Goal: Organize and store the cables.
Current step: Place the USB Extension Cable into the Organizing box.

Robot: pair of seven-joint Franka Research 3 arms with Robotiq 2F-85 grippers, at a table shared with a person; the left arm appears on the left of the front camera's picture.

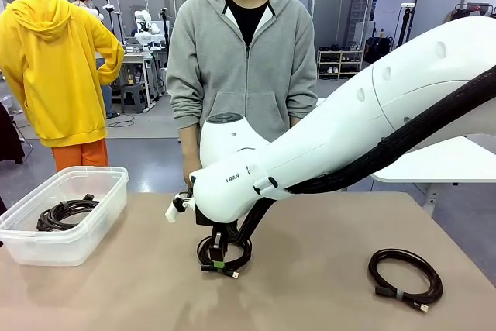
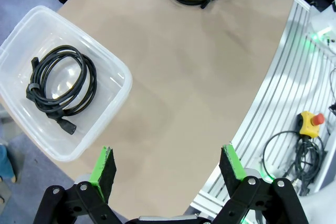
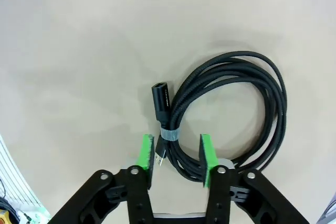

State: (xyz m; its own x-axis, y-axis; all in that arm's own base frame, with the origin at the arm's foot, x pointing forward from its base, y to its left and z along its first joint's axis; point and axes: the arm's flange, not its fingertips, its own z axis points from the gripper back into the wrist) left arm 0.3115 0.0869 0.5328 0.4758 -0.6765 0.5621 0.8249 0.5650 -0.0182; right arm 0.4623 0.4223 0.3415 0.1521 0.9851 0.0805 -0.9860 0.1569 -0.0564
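My right fingers straddle the tied cable on the table; they do not pinch it. My left fingers hang spread wide.

Front cam: fixed, robot's side, facing across table toward person, mid range. Left wrist cam: high, looking down on bin and table. Right wrist cam: close, straight down on middle cable. All three share that cable.
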